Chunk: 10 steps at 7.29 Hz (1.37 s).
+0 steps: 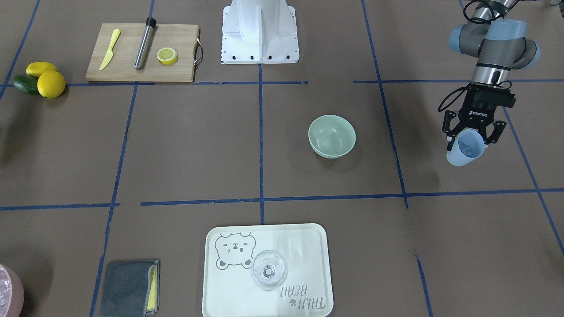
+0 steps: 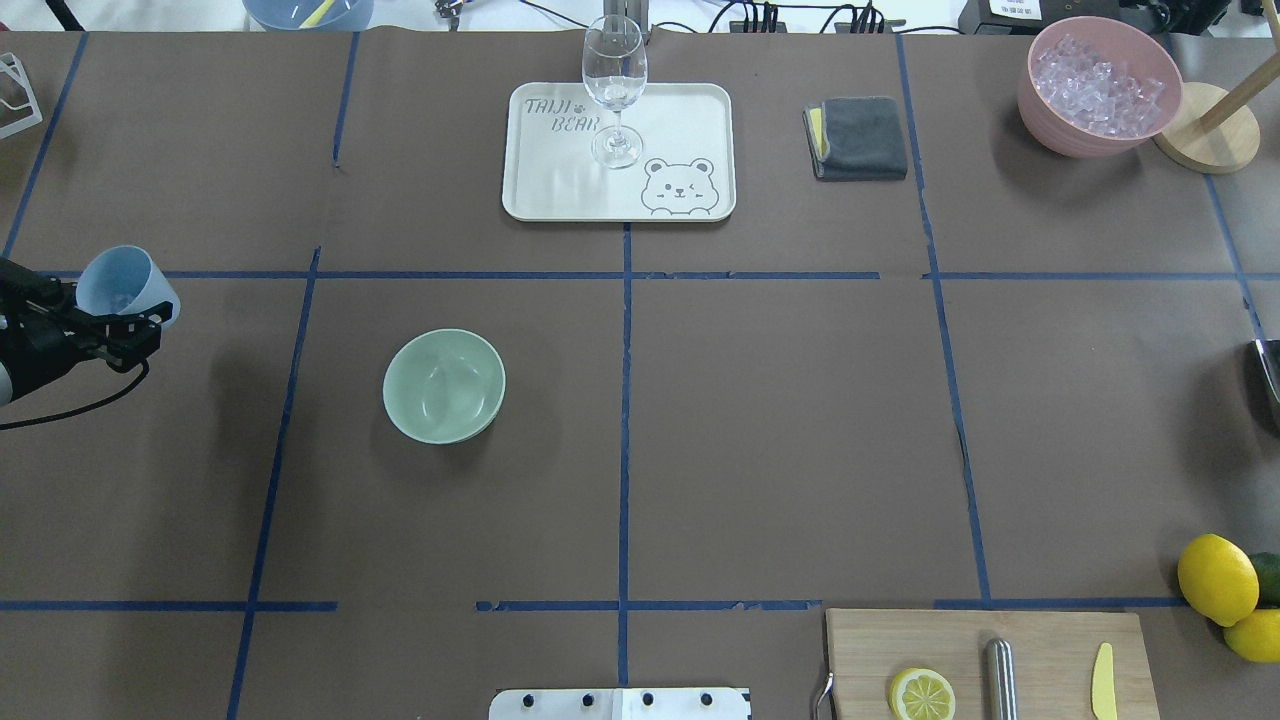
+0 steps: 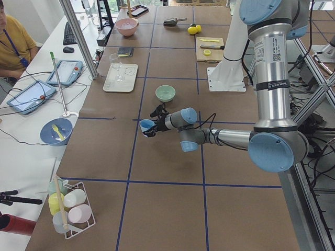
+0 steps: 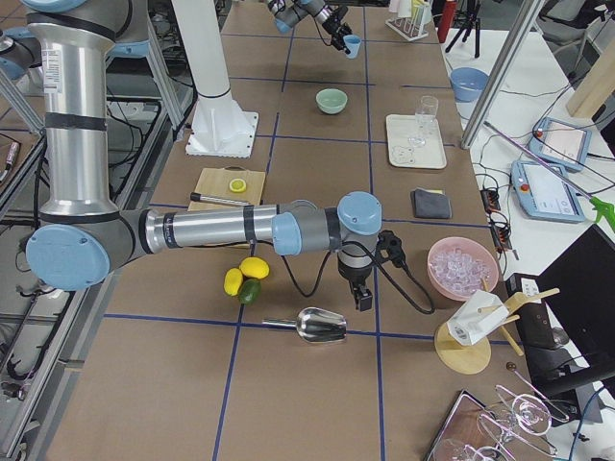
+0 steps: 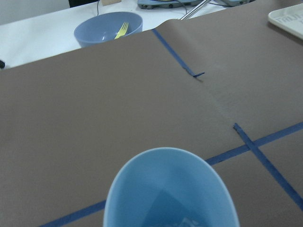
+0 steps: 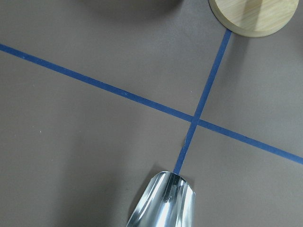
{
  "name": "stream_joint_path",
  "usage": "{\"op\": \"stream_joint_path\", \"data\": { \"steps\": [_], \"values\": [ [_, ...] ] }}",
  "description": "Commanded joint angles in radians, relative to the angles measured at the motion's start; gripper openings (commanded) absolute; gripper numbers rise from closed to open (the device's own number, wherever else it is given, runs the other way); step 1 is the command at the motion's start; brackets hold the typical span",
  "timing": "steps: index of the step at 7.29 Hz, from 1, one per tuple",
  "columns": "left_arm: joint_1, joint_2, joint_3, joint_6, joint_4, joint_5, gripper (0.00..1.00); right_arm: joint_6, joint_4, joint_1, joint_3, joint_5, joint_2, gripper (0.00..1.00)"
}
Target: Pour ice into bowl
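My left gripper [image 1: 472, 137] is shut on a light blue cup [image 1: 464, 150] and holds it tilted above the table. The cup also shows in the overhead view [image 2: 126, 284] and fills the bottom of the left wrist view [image 5: 170, 189]. A few clear ice cubes [image 5: 187, 221] lie at its bottom. The pale mint-green bowl [image 1: 332, 135] stands empty, well apart from the cup; in the overhead view the bowl [image 2: 444, 385] is to the cup's right. My right gripper [image 4: 363, 298] hangs above a metal scoop [image 4: 322, 327]; it is open.
A pink bowl [image 2: 1098, 85] full of ice stands at the far right. A white tray [image 2: 560, 190] carries a wine glass [image 2: 614, 85]. A grey cloth [image 2: 860, 138], a cutting board [image 2: 880, 640] with a lemon half and tools, and whole fruit [image 2: 1216, 578] are also there.
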Motion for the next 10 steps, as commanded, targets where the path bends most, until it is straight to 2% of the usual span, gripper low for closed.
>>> {"op": "stream_joint_path", "data": {
  "steps": [1,2,3,4,5,7,8,9,10],
  "values": [
    [-0.015,-0.061,-0.031,0.203,0.039,-0.012,0.05,0.0,0.0,0.002,-0.002,0.0,-0.008,1.0],
    [-0.018,-0.138,-0.051,0.209,0.106,-0.012,0.02,-0.002,0.0,0.0,-0.004,0.0,-0.011,1.0],
    [-0.019,-0.184,-0.071,0.205,0.157,-0.013,0.02,-0.002,0.0,0.002,-0.006,0.0,-0.014,1.0],
    [-0.019,-0.186,-0.109,0.203,0.16,-0.003,0.0,-0.002,0.0,0.002,-0.004,0.0,-0.021,1.0],
    [-0.007,-0.192,-0.116,0.212,0.163,0.052,0.0,-0.002,0.0,0.006,-0.004,0.0,-0.028,1.0],
    [0.129,-0.22,-0.104,0.403,0.165,0.39,0.0,0.0,-0.002,0.009,-0.006,0.0,-0.036,1.0],
    [0.155,-0.227,-0.094,0.427,0.174,0.422,0.0,0.0,-0.002,0.012,-0.006,0.0,-0.042,1.0],
    [0.157,-0.252,-0.105,0.462,0.271,0.426,0.0,0.0,-0.002,0.017,-0.006,0.0,-0.042,1.0],
    [0.166,-0.305,-0.097,0.498,0.366,0.473,0.0,0.0,-0.002,0.02,-0.006,-0.002,-0.042,1.0]
  ]
}}
